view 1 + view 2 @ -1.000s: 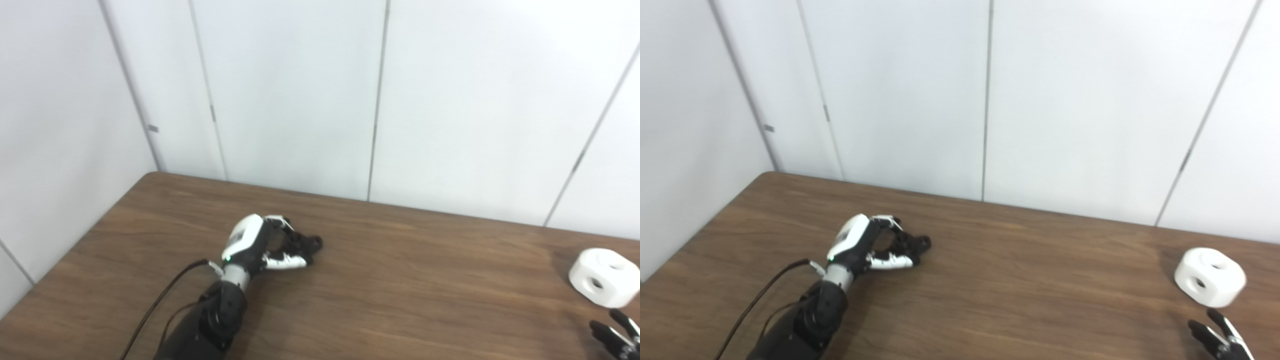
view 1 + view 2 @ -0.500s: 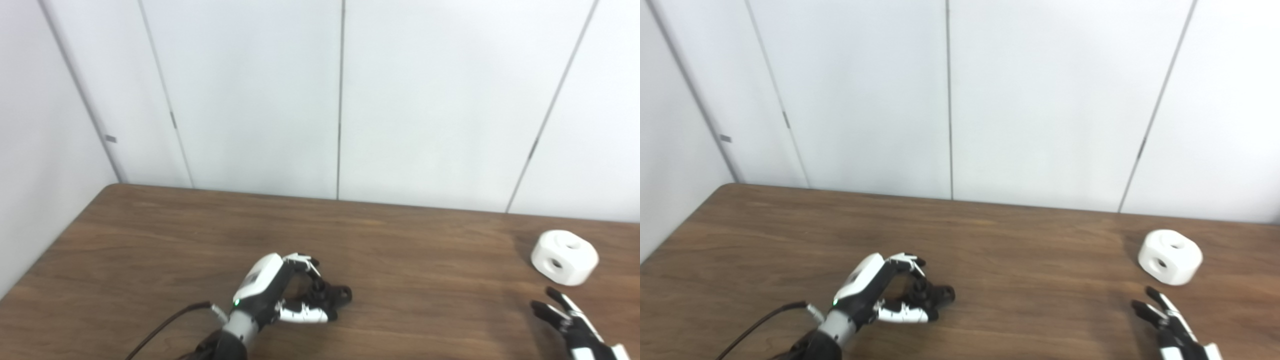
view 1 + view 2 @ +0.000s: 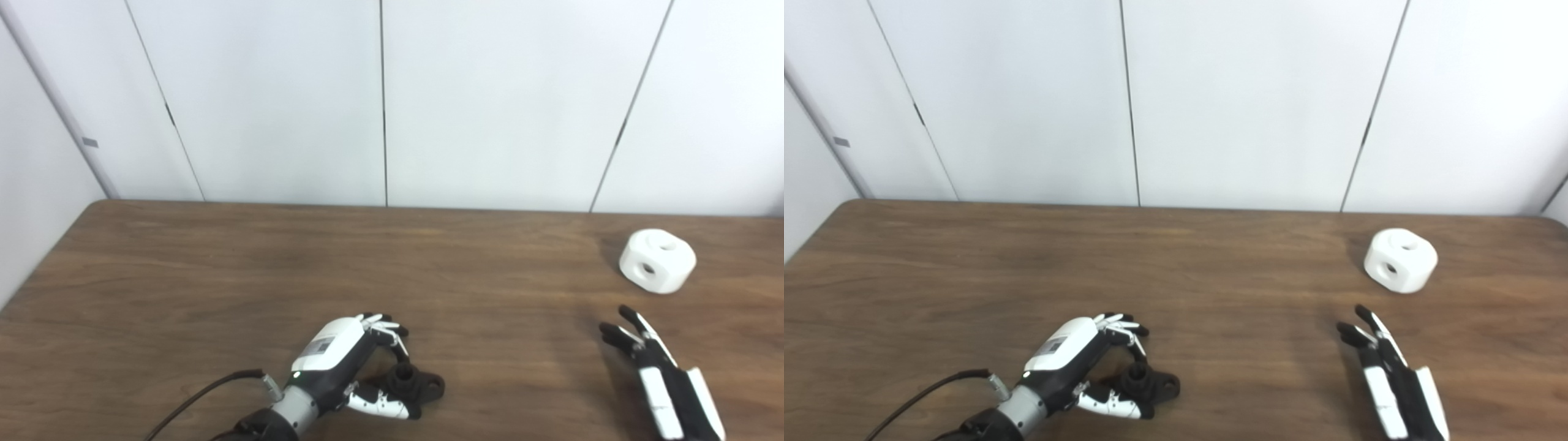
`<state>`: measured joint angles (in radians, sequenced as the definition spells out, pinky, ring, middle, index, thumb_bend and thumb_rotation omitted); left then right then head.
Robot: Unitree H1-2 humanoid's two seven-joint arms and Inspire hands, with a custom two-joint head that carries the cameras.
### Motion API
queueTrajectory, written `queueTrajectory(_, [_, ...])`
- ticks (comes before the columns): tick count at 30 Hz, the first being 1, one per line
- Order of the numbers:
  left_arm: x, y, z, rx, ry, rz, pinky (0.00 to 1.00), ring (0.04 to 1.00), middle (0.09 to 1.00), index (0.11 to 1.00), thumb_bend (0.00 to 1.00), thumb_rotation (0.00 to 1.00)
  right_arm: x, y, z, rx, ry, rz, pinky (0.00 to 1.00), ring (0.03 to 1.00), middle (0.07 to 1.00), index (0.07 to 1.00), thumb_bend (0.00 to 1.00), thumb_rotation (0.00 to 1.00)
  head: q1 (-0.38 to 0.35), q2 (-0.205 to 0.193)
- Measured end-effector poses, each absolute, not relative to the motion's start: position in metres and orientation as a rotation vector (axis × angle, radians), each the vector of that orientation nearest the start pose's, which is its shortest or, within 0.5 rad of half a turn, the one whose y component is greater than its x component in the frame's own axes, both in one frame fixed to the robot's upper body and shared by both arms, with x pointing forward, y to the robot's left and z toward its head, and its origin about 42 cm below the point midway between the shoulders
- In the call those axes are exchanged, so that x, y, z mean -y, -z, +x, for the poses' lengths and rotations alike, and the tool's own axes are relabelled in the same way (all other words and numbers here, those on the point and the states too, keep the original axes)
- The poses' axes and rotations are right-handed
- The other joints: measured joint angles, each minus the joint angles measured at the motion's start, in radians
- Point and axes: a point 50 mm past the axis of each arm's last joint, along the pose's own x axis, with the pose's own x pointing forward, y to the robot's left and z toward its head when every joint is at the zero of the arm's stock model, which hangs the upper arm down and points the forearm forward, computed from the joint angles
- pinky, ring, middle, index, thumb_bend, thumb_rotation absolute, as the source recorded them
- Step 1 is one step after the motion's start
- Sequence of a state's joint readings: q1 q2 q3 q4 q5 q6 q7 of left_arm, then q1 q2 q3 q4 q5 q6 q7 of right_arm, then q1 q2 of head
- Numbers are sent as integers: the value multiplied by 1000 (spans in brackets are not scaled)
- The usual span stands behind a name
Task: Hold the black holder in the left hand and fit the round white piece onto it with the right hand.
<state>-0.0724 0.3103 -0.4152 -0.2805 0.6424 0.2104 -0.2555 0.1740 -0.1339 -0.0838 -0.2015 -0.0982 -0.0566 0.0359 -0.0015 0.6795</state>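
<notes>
A brown wooden table (image 3: 245, 269) fills the lower half of the frame, with plain white wall panels (image 3: 380, 98) behind it across the upper half. No container appears anywhere on the table.

In the lower centre of the frame, slightly left, the left hand (image 3: 343, 361) reaches in from the bottom edge, white on its back and black underneath, with a dark cable (image 3: 202, 398) trailing from the wrist toward the lower left. Its fingers curl over the black holder (image 3: 416, 384) and its thumb lies along the near side, so the hand is closed around the holder. The holder is small and dark, with a short upright round stub and a flat tab carrying a hole that sticks out to the right of the fingers. It sits low against the table; whether it touches the wood cannot be told.

At the right of the frame, just below the middle, the round white piece (image 3: 657, 260) rests on the table by itself. It is a squat, rounded block with one round hole on top and another in its side.

In the lower right, the right hand (image 3: 658, 380) is held open above the table, fingers pointing toward the white piece, holding nothing and apart from it
</notes>
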Motion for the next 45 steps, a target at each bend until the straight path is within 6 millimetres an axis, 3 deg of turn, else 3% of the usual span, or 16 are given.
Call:
queueTrajectory(12, [-179,-150,269,134,557,990,1000,951,851,487,514,51,269,-127,224,54,62,-280,914,834,823,917,552,1000,-43,58])
queueTrajectory(17, [-177,-149,265,134,563,986,1000,955,853,488,514,51,268,-129,223,48,66,-291,895,834,833,921,569,1000,-57,64])
queueTrajectory(24, [-173,-147,262,140,571,990,1000,956,856,488,513,52,269,-134,221,28,76,-266,990,926,894,945,605,1000,-110,77])
queueTrajectory(29, [-168,-145,258,170,580,1020,1000,958,856,488,513,52,276,-142,219,23,102,-234,1000,970,939,959,572,976,-132,78])
queueTrajectory(33, [-166,-142,256,184,592,1019,1000,955,854,488,513,52,281,-147,218,24,118,-232,1000,982,957,970,561,878,-175,72])
queueTrajectory(37, [-165,-139,252,185,594,1003,1000,959,856,487,513,53,289,-150,217,-27,164,-297,1000,995,970,997,677,611,-196,66])
queueTrajectory(40, [-165,-139,250,182,596,992,1000,957,854,487,513,53,298,-155,215,-51,189,-369,1000,1000,987,1000,764,477,-224,58])
queueTrajectory(45, [-166,-140,248,182,604,985,1000,956,856,488,513,53,315,-162,218,-65,240,-505,960,1000,1000,1000,844,438,-276,45])
